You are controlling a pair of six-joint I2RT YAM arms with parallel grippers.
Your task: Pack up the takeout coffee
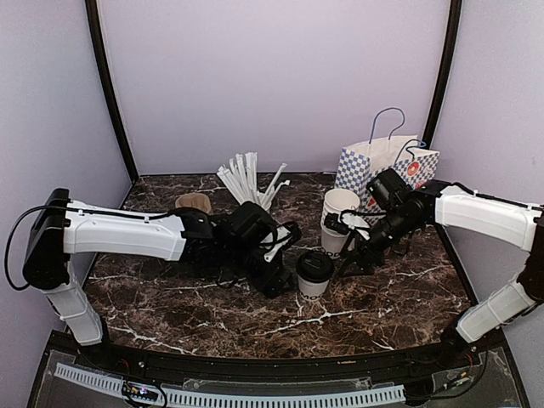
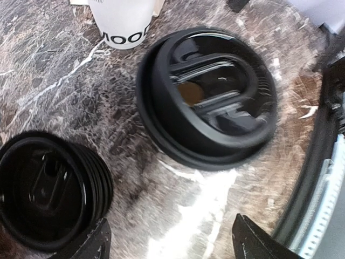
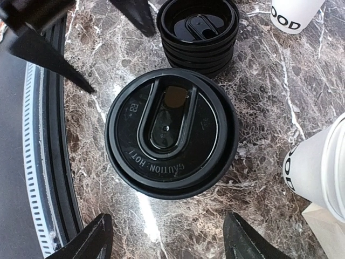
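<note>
The takeout coffee [image 1: 314, 272] is a small white cup with its black lid on, standing mid-table. Its lid [image 3: 172, 132] reads "CAUTION: HOT!" in the right wrist view. In the left wrist view the lidded cup [image 2: 207, 97] looks blurred. My left gripper [image 1: 285, 255] is just left of the cup. It is open [image 2: 172, 245], with only bare table between its fingers. My right gripper [image 1: 353, 259] hangs to the cup's right, also open [image 3: 167, 240] and empty, a short way from the lid.
A stack of black lids [image 3: 199, 32] sits beside the cup, close to my left fingers [image 2: 48, 189]. Stacked white cups [image 1: 340, 212] stand by my right gripper. Behind are a cup of white straws [image 1: 251, 183], a brown carrier [image 1: 194, 202] and a checked paper bag [image 1: 387, 170].
</note>
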